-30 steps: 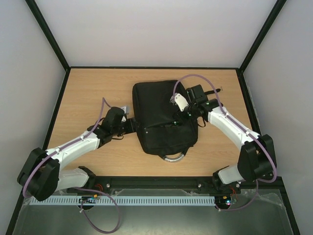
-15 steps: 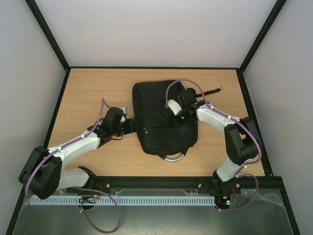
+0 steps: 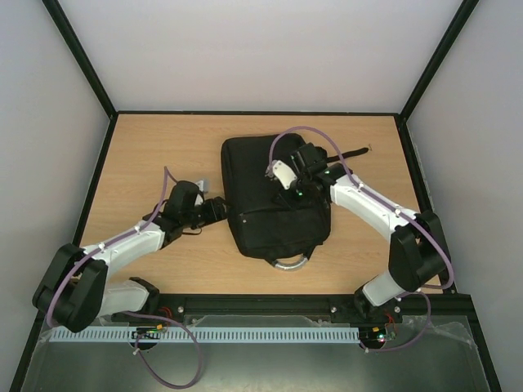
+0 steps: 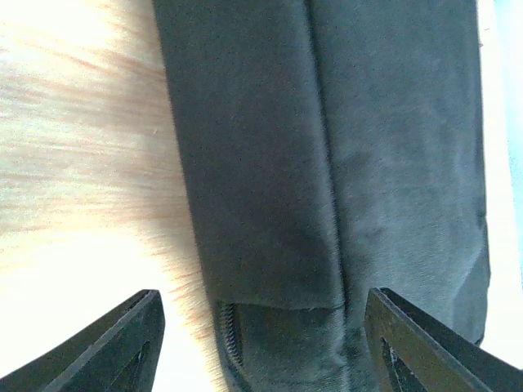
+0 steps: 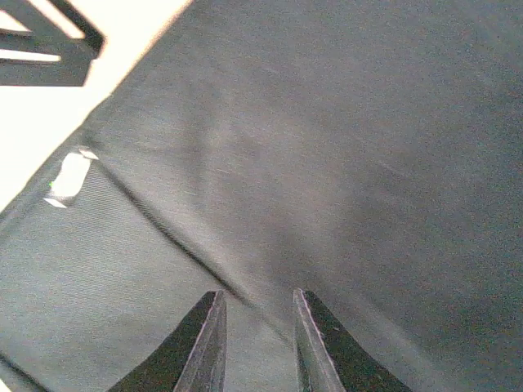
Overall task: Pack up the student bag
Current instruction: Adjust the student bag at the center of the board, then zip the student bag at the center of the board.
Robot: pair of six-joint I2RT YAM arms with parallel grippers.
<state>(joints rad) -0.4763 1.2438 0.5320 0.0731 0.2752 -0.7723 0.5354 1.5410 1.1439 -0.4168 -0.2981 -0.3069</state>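
The student bag [image 3: 265,175] is a large black backpack lying flat at the table's middle, its grey handle [image 3: 291,263] towards me. My left gripper [image 3: 221,206] is at the bag's left edge, its jaws wide open. In the left wrist view [image 4: 265,351] the bag's edge and a zip [image 4: 229,335] lie between the fingers. My right gripper [image 3: 286,192] hovers over the bag's middle. In the right wrist view [image 5: 255,335] its fingers [image 5: 204,343] stand a narrow gap apart over a seam in the black fabric [image 5: 343,163], holding nothing that I can see.
A black strap [image 3: 353,153] trails from the bag's far right corner onto the wooden table [image 3: 147,155]. Black frame rails edge the table on all sides. A dark part of the left gripper shows at the top left of the right wrist view [image 5: 49,49].
My right gripper has moved left from the bag's right side to over its middle. My left arm has shifted slightly and stays at the bag's left edge.
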